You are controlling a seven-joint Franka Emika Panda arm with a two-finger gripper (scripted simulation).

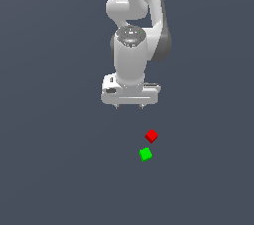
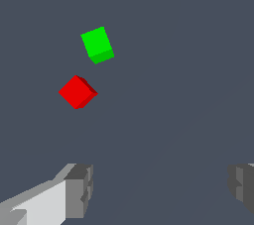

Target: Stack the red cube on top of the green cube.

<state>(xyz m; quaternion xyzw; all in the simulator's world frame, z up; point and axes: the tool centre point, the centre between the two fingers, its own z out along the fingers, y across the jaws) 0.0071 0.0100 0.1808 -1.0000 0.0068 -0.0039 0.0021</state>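
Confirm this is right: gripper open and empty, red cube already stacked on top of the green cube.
Not quite. The red cube is not stacked; it sits on the floor beside the green cube, a small gap between them, as the exterior view shows. The gripper is open and empty.

Sim scene, not real room: flat featureless grey ground (image 1: 49,169), render-style shading, no furnishings.

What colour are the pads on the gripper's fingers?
Dark grey; the finger pads show best in the wrist view, set wide apart, with a lighter grey body behind one.
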